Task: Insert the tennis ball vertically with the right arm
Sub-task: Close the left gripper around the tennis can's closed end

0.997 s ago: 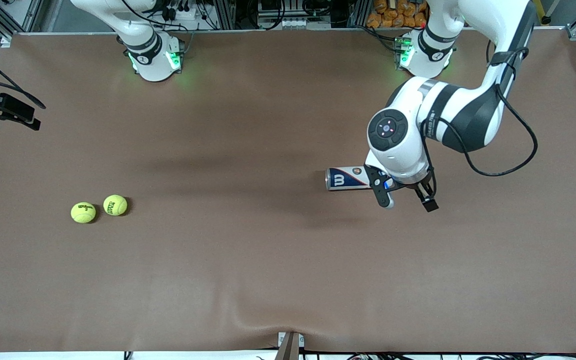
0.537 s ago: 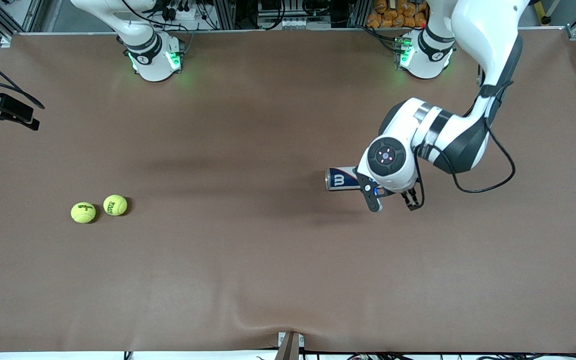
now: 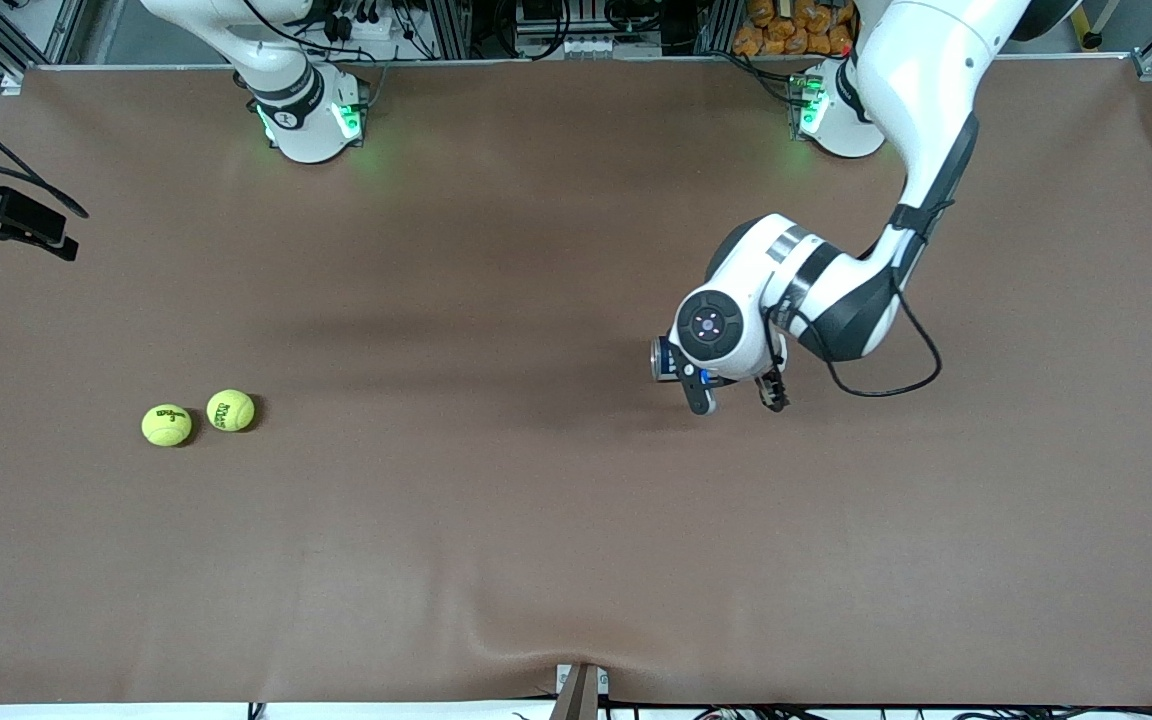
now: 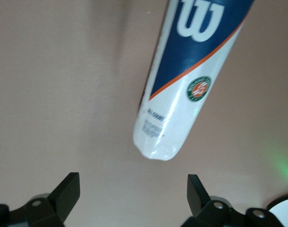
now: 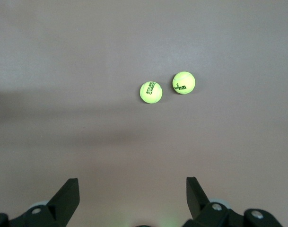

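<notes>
front view: left gripper [image 3: 733,398], fingers spread wide, hangs over the lying ball can [image 3: 663,358]; two tennis balls [image 3: 198,417] sit close together toward the right arm's end.

left wrist view: can [image 4: 191,78] lies ahead of the empty fingers.

right wrist view: right gripper [image 5: 133,196] is wide apart and empty, both balls [image 5: 167,87] ahead.

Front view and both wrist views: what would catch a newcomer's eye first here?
The left arm reaches out over the middle of the brown table, its open left gripper hanging over a Wilson tennis ball can lying on its side. Toward the right arm's end of the table, two yellow tennis balls sit side by side. The open right gripper looks down on them from above.
</notes>
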Motion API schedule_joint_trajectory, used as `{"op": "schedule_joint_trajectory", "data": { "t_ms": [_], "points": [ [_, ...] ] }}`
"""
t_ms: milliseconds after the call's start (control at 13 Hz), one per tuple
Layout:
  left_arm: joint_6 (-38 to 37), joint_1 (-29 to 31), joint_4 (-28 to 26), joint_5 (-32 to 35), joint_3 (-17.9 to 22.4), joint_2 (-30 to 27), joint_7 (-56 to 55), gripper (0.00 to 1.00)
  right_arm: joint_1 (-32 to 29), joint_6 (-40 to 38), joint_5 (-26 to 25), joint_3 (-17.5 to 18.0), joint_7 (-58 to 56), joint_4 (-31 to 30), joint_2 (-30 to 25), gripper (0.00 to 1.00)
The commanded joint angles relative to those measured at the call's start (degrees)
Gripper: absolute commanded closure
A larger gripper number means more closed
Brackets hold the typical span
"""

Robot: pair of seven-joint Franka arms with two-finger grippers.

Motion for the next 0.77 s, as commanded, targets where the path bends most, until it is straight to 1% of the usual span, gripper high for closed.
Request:
{"op": "schedule_joint_trajectory", "data": {
  "t_ms": [0,153,230,307,691],
  "points": [
    [-0.7,-2.1,-2.7,4.1,0.1,0.7,0.4,0.00,-1.4,-0.4,0.3,1.0,0.4,-0.8,-1.2,0.00],
    [0.0,-2.3,-6.7,5.1,-0.4,0.4,0.2,0.00,-1.4,-0.5,0.3,1.0,0.4,-0.8,-1.2,0.00],
    [0.6,-3.5,-8.6,5.4,-0.4,0.2,-0.2,0.00,-1.4,-0.5,0.3,1.0,0.4,-0.8,-1.2,0.00],
    [0.8,-4.4,-9.2,6.4,-0.4,0.2,-0.3,0.00,-1.4,-0.5,0.3,1.0,0.4,-0.8,-1.2,0.00],
    [3.8,-4.8,-9.2,10.6,-0.4,1.7,-0.2,0.00,-1.4,-0.5,0.4,1.0,0.4,-0.8,-1.2,0.00]
  ]
}}
